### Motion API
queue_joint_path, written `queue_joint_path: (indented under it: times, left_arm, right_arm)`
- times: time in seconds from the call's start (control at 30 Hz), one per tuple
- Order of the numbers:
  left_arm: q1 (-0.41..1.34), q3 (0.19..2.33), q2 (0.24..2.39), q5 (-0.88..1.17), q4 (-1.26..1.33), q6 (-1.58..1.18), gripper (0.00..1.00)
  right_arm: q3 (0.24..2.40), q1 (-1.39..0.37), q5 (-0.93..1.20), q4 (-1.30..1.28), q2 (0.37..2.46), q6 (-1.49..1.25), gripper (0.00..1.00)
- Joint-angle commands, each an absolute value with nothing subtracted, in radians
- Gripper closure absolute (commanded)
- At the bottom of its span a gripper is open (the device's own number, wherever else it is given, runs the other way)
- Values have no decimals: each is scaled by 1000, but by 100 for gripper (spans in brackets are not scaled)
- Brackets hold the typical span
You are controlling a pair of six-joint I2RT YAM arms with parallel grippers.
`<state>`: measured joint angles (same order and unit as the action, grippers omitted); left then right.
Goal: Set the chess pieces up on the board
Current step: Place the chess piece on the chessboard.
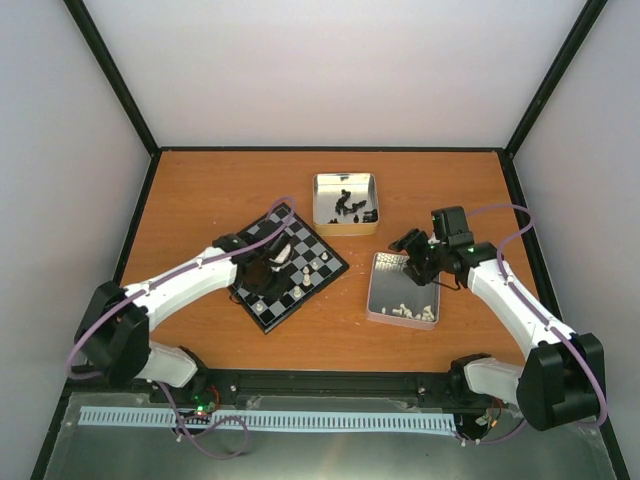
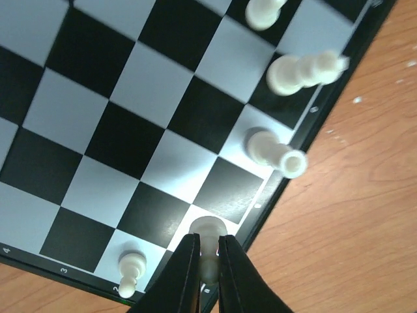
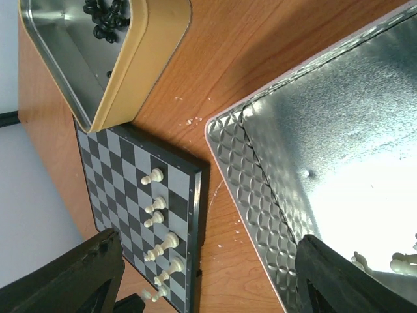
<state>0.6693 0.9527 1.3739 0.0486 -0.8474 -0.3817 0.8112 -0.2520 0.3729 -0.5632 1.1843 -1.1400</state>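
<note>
Left fingers (image 2: 179,277) clamp a white piece (image 2: 207,229) standing on an edge square of the board (image 2: 117,98). Right fingers (image 3: 339,283) hang spread apart above the tin (image 3: 260,176) holding loose white pieces (image 3: 401,263).

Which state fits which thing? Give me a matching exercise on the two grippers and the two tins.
Things:
1. left gripper
2. right gripper
3. far tin
4. near tin

States:
A. holds white pieces
B. open, holding nothing
C. holds black pieces
D. shut on a white piece at the edge of the board

Pairs: 1-D, 2-B, 3-C, 4-A.
</note>
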Motion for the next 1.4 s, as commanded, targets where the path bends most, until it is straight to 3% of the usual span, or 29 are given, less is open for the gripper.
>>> queue_joint_path:
  times: [0.0, 1.0, 1.17, 1.37]
  left_arm:
    - [662, 949, 1440, 53, -893, -427, 99]
    - [633, 934, 1537, -37, -897, -458, 95]
    - [634, 944, 1534, -35, -895, -453, 87]
    - [634, 1017, 1493, -38, -938, -464, 65]
  right_arm:
    - [802, -251, 352, -588, 1172, -1120, 28]
    - [774, -250, 382, -560, 1186, -1123, 28]
    - [772, -250, 388, -558, 1185, -1122, 27]
    - [800, -250, 378, -579, 1177, -1056, 29]
